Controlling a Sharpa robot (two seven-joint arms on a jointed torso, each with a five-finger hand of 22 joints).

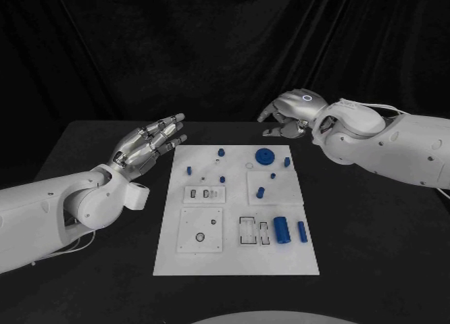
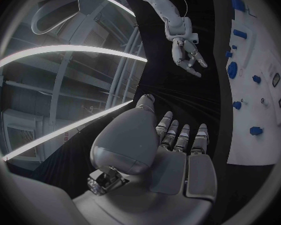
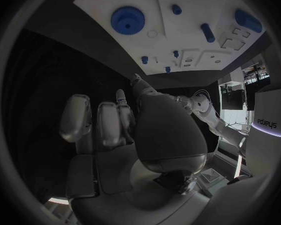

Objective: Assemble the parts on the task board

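Both hovering above the black counter (image 1: pixel 88 145), neither touching anything. Left robot hand (image 1: pixel 147 145) flat, fingers stretched out and apart, holding nothing, poised just off the far-left corner of the white task board (image 1: pixel 235 260). Right robot hand (image 1: pixel 291 111) raised beyond the board's far end, fingers loosely curled downward, nothing visibly between them. Blue parts scattered across the board: a round gear (image 1: pixel 266 156) lying closest below the right robot hand, small pegs (image 1: pixel 221 152) just inboard of the left robot hand's fingertips, and a thick cylinder (image 1: pixel 282 227) with a slimmer pin (image 1: pixel 302 231) far back toward the robot's body, well apart from both. Cylinder and pin lying with long axes running away from the robot, along the board's length. Probably right robot hand for the gear, reaching down and slightly inward; left better placed for the pegs.
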